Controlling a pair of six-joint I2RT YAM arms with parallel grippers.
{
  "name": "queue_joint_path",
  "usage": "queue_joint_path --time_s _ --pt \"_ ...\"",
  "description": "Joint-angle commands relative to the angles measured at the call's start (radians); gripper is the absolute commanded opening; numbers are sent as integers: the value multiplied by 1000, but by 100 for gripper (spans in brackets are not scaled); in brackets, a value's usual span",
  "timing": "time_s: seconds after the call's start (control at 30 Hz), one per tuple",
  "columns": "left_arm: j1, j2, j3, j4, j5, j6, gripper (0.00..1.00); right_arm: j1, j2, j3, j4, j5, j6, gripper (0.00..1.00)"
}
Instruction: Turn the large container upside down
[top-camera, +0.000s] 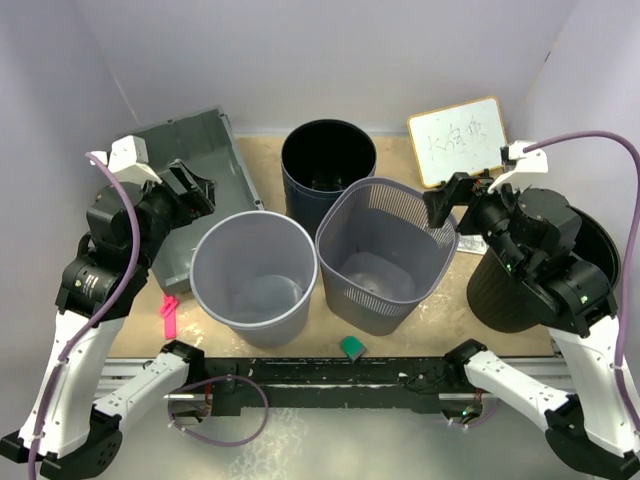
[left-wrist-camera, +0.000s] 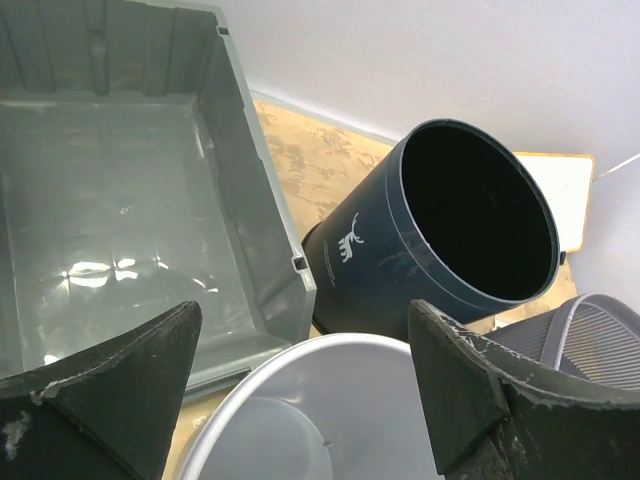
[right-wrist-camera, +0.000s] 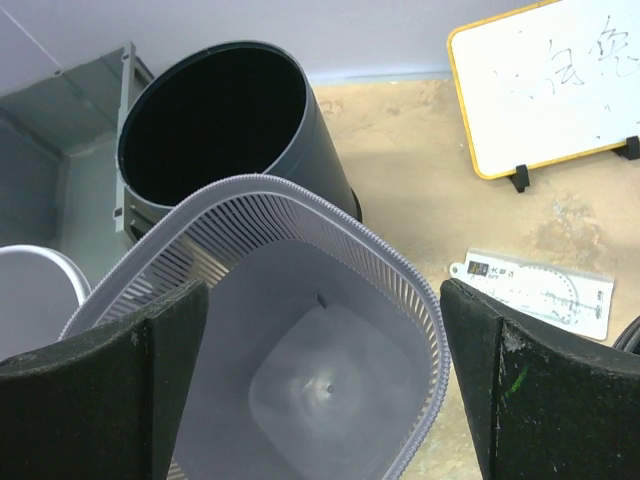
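One wrist view shows crate (left-wrist-camera: 120, 230) floor, maybe wet.

I see a light grey bin (top-camera: 254, 278) and mesh basket (top-camera: 385, 255) near the front edge, a whiteboard (top-camera: 458, 140) in the far right corner.

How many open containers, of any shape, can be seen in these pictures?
5: the large container at back left, dark blue bin at back centre, light grey bin and mesh basket in front, black bin at right, partly hidden by the right arm.
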Motion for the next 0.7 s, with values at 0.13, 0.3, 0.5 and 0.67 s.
queue_joint_path --time_s 0.13,0.3,0.5,0.67 --pt "-4 -30 29 21 -49 22 81 4 -23 -1 20 33 12 100" --pt "-4 -40 26 31 -37 17 81 4 -34 -15 20 31 16 100" --pt "-4 -49 19 91 111 35 81 4 -47 -12 -41 108 10 100" --pt "-4 -3 42 74 247 8 82 4 40 101 -267 290 80 100"
